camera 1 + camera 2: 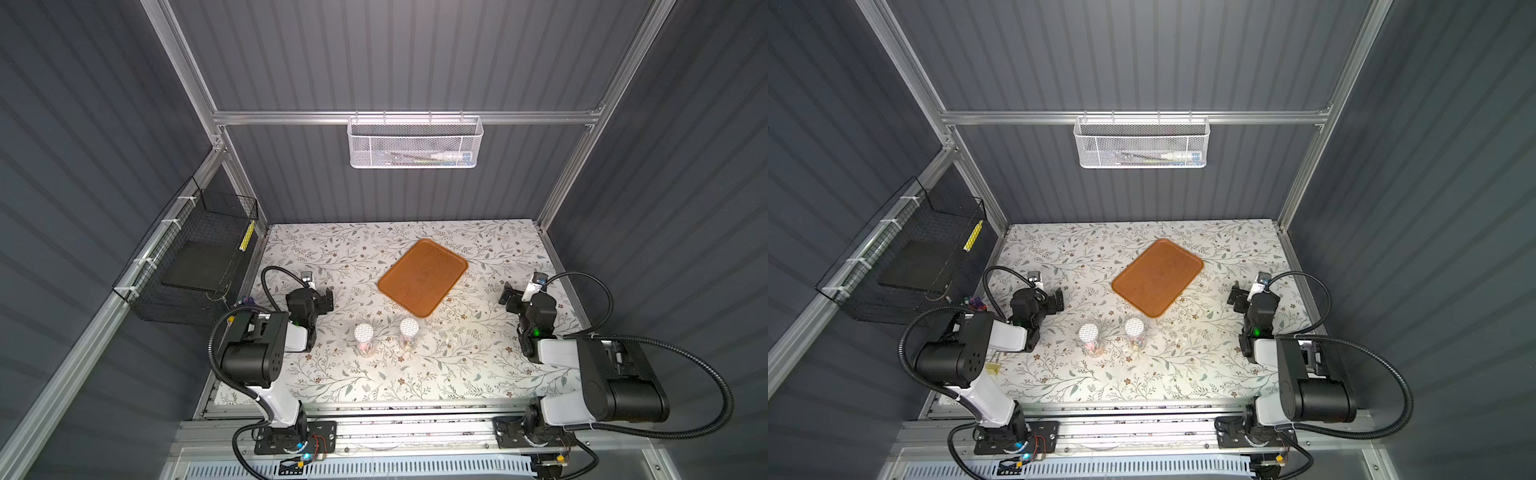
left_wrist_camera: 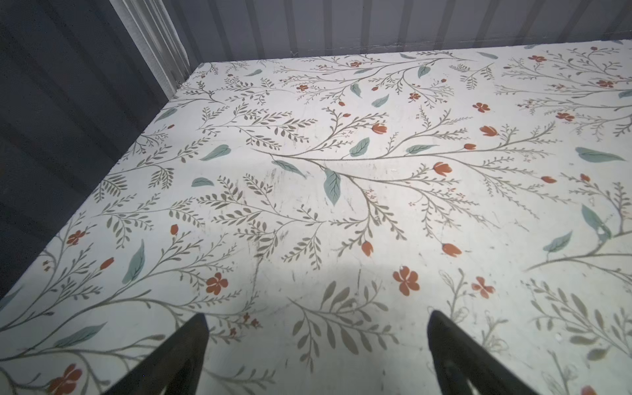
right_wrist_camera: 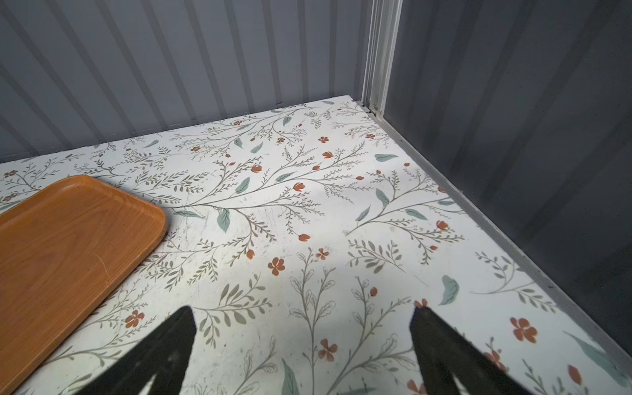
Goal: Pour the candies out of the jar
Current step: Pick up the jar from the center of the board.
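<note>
The candies (image 1: 408, 343) are seen only as a speckled, many-coloured fill through the clear wall of the jar (image 1: 409, 336). This jar is stood upright near the front middle of the bench (image 1: 332, 374) and is capped by a white lid (image 1: 409, 327). A second jar (image 1: 363, 338), likewise capped and filled with something pinkish, is stood just beside it on the left arm's side. Which of the two is meant cannot be settled for certain at this size. A wooden tray (image 1: 424, 276) is laid bare just beyond them.

The left jaws and the right jaws are both spread wide, with nothing held, and each is poised well apart from the jars. The reach is judged the step in hand. The jar is best taken low around its body by one arm and the lid removed by the other. The tilt is best made slowly over the tray, so that nothing is rolled off its rim.
</note>
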